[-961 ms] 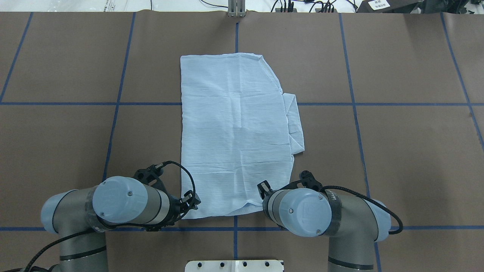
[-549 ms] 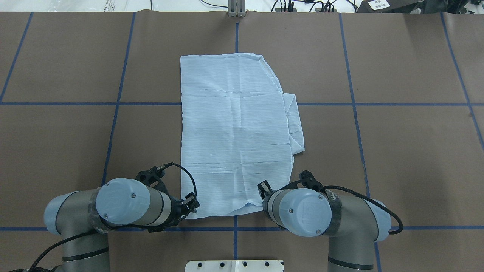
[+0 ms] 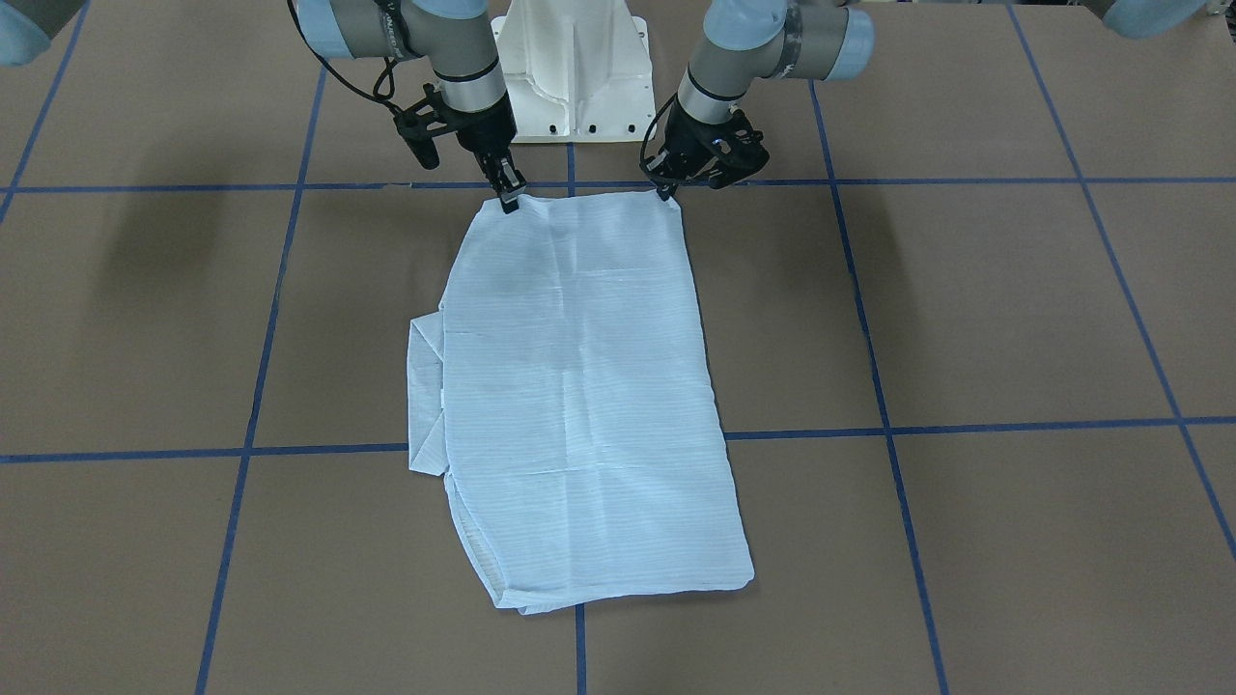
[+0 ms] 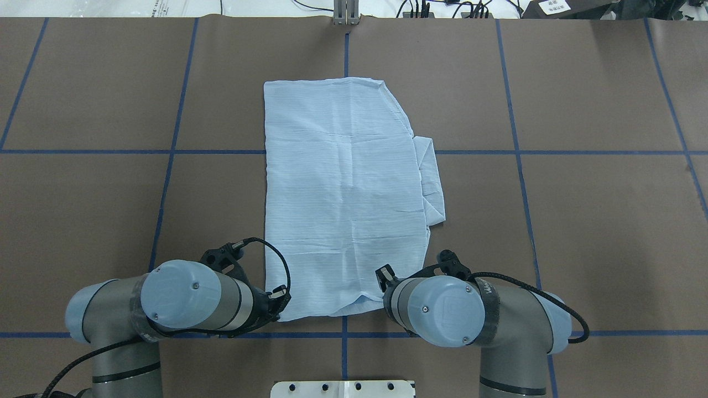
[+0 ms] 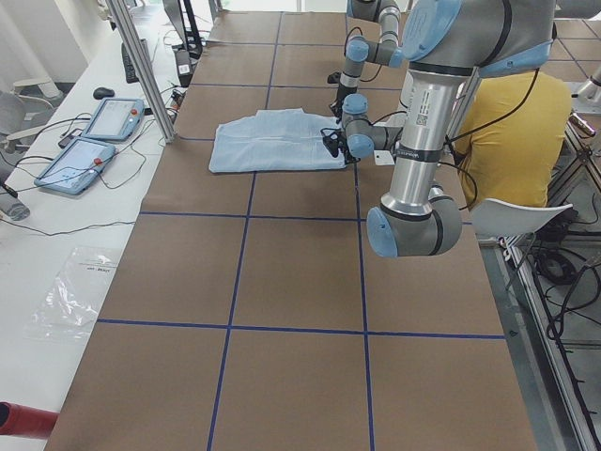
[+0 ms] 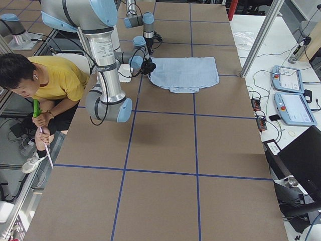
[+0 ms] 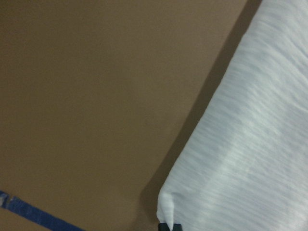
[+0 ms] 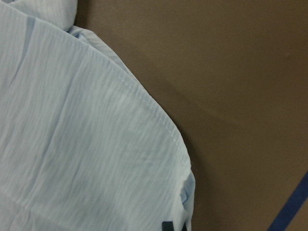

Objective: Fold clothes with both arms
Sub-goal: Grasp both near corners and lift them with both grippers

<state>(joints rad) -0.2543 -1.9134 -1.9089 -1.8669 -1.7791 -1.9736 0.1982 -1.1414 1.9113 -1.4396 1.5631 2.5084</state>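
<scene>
Shirt (image 4: 343,193) corners nearest the pedestal base (image 3: 572,87) are pinched: left end effector (image 3: 665,193) is clamped shut on one, right end effector (image 3: 508,200) on the other. Over the last second the left end effector has closed on its corner, still down at the table (image 4: 581,221). The rest lies flat, stretching away from the base. Grasps are judged set; the fold can start.

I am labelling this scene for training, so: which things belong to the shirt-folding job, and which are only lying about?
Job: shirt; left gripper and right gripper, one at each shirt corner nearest the robot.

Lying about: control tablets; plastic bag; person in yellow.
</scene>
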